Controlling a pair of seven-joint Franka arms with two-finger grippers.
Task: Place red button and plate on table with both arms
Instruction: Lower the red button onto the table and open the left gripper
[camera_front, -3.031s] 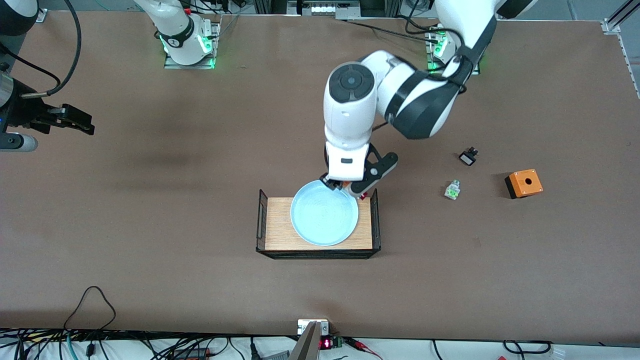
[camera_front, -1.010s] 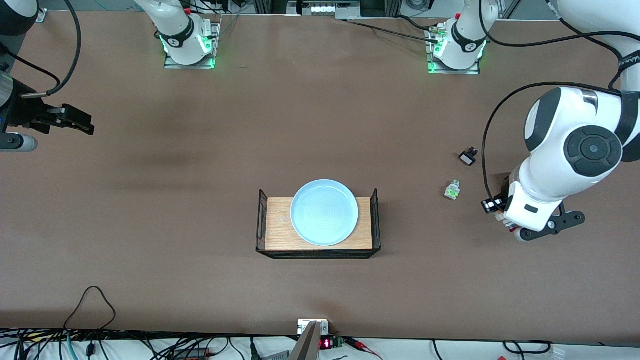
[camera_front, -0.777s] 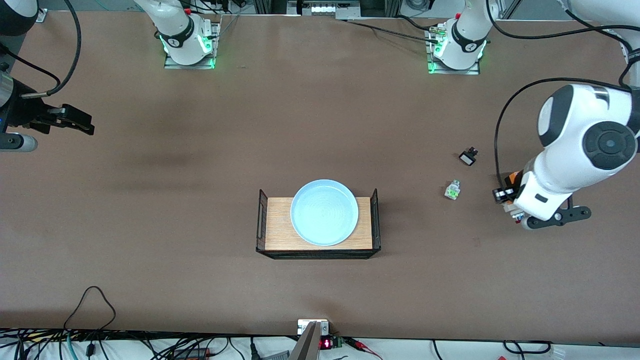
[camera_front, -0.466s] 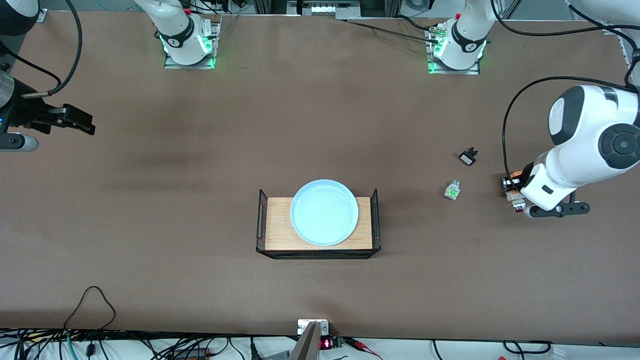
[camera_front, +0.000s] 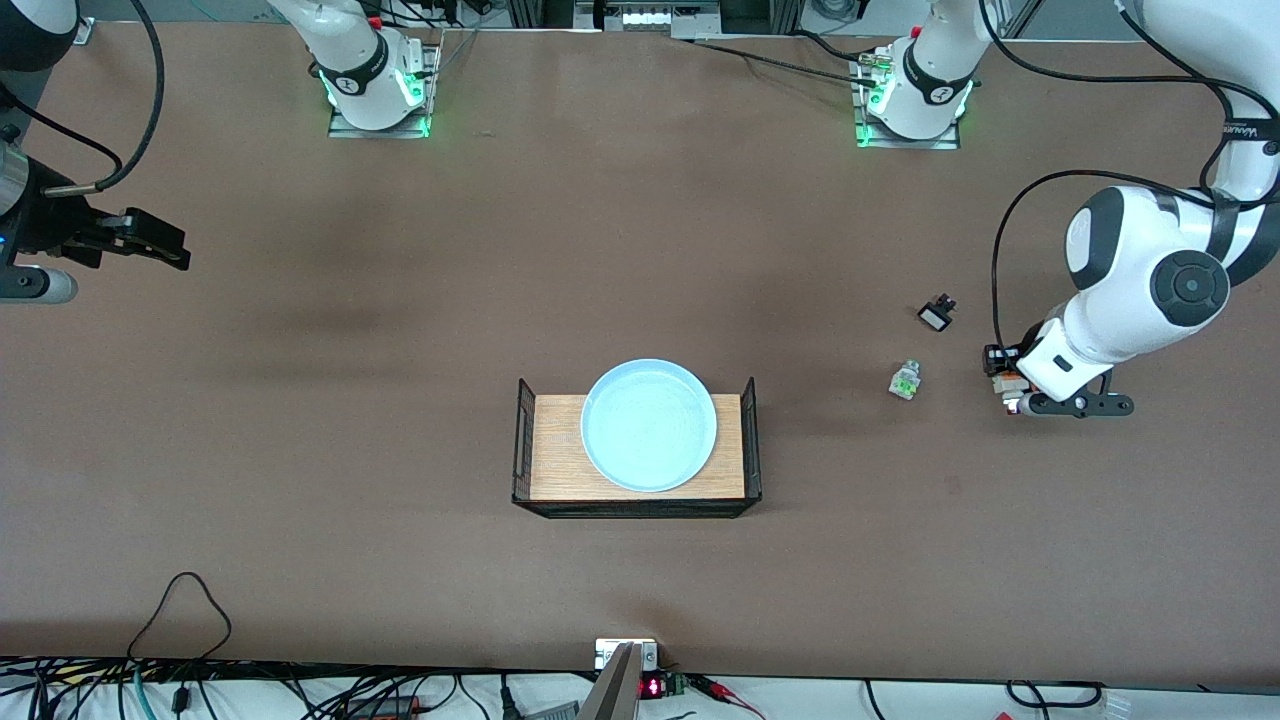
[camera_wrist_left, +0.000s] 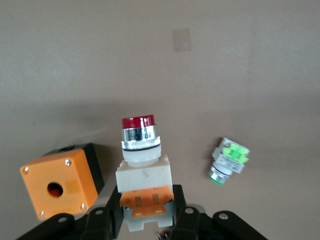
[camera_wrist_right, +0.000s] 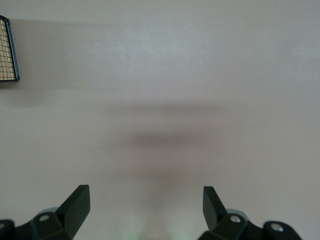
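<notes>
Left gripper (camera_wrist_left: 145, 220) clamps the button (camera_wrist_left: 142, 170), held over the table (camera_front: 300, 400) beside the orange box (camera_wrist_left: 60, 181). Step: setting it down; next lower, release. Right gripper (camera_wrist_right: 145, 205) waits, jaws wide. Plate (camera_front: 649, 425) still on tray (camera_front: 552, 450).

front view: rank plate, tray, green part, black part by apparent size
1. Tray
2. Plate, which sits on the tray
3. Green part and black part: both tiny and look alike, so not ranked.
</notes>
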